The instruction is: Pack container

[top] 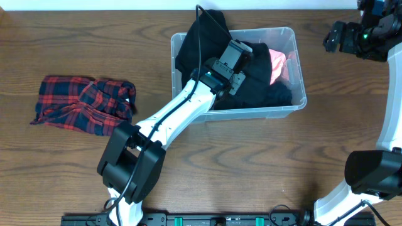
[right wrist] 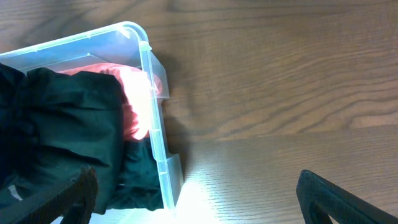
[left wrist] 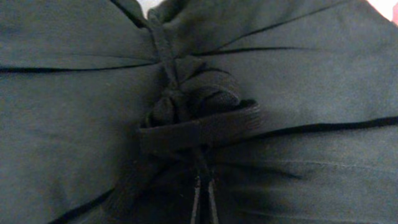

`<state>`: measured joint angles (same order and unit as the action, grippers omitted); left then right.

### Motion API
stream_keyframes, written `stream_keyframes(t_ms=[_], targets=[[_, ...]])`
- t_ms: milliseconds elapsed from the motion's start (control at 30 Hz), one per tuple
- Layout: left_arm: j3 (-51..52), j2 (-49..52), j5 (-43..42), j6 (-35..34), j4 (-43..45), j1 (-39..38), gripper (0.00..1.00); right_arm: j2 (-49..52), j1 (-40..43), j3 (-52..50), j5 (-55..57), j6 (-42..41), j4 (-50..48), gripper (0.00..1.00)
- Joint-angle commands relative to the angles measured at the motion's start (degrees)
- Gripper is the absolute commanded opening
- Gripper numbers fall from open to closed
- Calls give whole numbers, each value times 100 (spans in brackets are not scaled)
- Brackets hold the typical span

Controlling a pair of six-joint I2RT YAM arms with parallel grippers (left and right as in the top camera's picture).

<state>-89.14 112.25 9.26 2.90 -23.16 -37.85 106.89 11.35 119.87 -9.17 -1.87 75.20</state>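
The clear container [top: 264,113] stands at the back centre of the table, holding a black garment [top: 267,95] and a pink garment [top: 277,66]. My left gripper [top: 245,75] reaches down into it. In the left wrist view the left gripper [left wrist: 204,199] is shut on the drawstring of the black garment [left wrist: 199,118], whose creases pull toward the jaws. My right gripper [top: 331,37] hangs open to the right of the bin. The right wrist view shows the right gripper [right wrist: 199,193] open above the bare table right of the container, with the pink garment [right wrist: 134,99] and the black garment [right wrist: 62,124] inside.
A red and navy plaid cloth [top: 81,103] lies crumpled on the wooden table at the left. Part of the black garment drapes over the container's back left rim [top: 198,31]. The left arm [top: 169,119] stretches from the front base up to the bin.
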Motion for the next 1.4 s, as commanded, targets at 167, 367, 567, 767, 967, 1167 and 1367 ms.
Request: stream_keyframes(t_ms=[167,367,567,767,967,1167,1367], targets=[[-573,-479,863,-549,-11,63,6,0,-7,-4,17,109,4,99],[-782,-479,990,-1060,9,63,6,0,-7,-4,17,109,4,99],[-831,-479,988,-1751,9,55,6,0,-7,-4,17,109,4,99],[-833,-479,990,-2149,98,-50,6,0,-7,-4,17,109,4,99],[-850,-479,997,-2697,166,-181,6,0,-7,-4,17,109,4,99],[-850,-479,1403,-2529,96,-197,7,0,-7,-4,17,109,4,99],[-848,-479,2181,-1528,-472,-131,23,0,-7,-4,17,109,4,99]])
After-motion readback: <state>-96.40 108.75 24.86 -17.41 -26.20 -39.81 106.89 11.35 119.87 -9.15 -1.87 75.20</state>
